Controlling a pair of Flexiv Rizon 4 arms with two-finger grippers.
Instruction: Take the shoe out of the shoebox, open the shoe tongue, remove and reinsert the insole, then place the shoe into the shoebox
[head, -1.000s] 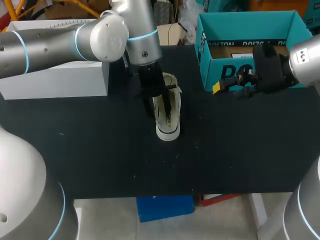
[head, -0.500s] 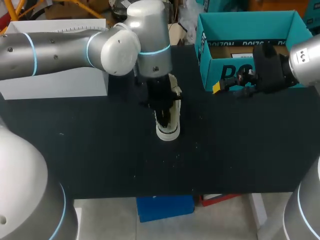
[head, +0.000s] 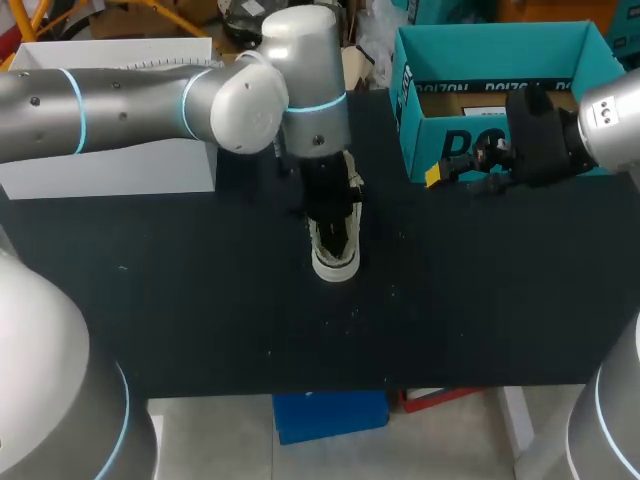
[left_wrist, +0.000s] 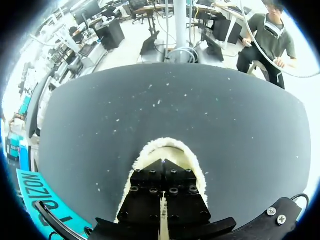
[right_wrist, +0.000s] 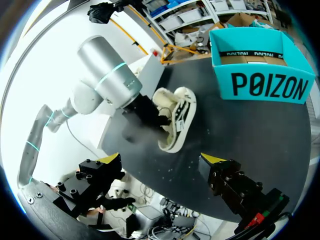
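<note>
**Cream shoe out of the box, left arm down in its opening**

Cream-and-white shoe (head: 336, 258) sits mid-table on the black table (head: 200, 300), well left of the teal shoebox (head: 470, 150). Our left gripper (head: 328, 215) is dipped straight into the opening, likely going for the tongue or insole. It's buried in there, fingers closed together. Our right gripper (right_wrist: 161, 160) hangs by the box's near wall, spread wide and empty, probably just out of the way. The shoe's long axis runs near-far, rounded white end nearest. We can't tell toe from heel.
</note>
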